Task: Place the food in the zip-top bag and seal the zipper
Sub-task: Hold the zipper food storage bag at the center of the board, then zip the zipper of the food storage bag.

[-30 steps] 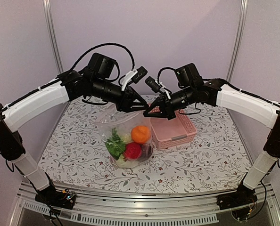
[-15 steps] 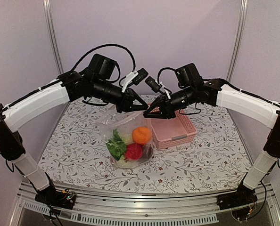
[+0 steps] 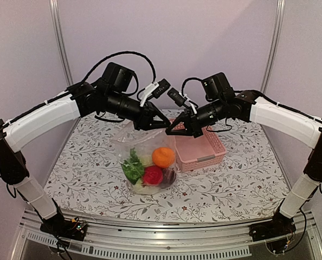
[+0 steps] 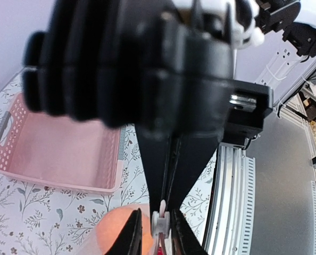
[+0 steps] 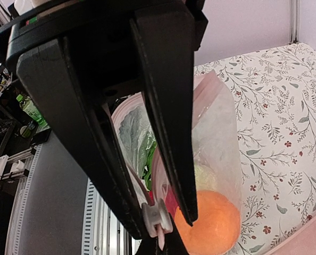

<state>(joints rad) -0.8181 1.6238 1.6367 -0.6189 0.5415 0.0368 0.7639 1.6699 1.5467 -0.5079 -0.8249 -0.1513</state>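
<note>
The clear zip-top bag (image 3: pixel 133 142) hangs between both grippers over the table. It holds the food: an orange fruit (image 3: pixel 163 156), a red one (image 3: pixel 153 175), green leaves (image 3: pixel 132 166) and a dark purple piece (image 3: pixel 169 174). My left gripper (image 3: pixel 166 124) has its fingertips narrowly round the white zipper slider (image 4: pixel 160 223); one pad touches it and a small gap shows at the other. My right gripper (image 3: pixel 172 129) is shut on the pink end tab of the zipper (image 4: pixel 164 205), tip to tip with the left. The pink zipper strip (image 5: pixel 203 93) runs back from the slider (image 5: pixel 158 217).
The pink lattice basket (image 3: pixel 201 149) stands on the flowered table right of the bag, under the right gripper; it also shows in the left wrist view (image 4: pixel 57 154). The aluminium rail of the near table edge (image 4: pixel 230 202) lies below.
Almost nothing. The bag and the food in it have shifted slightly to the right. Both grippers keep their hold at the bag's top.
</note>
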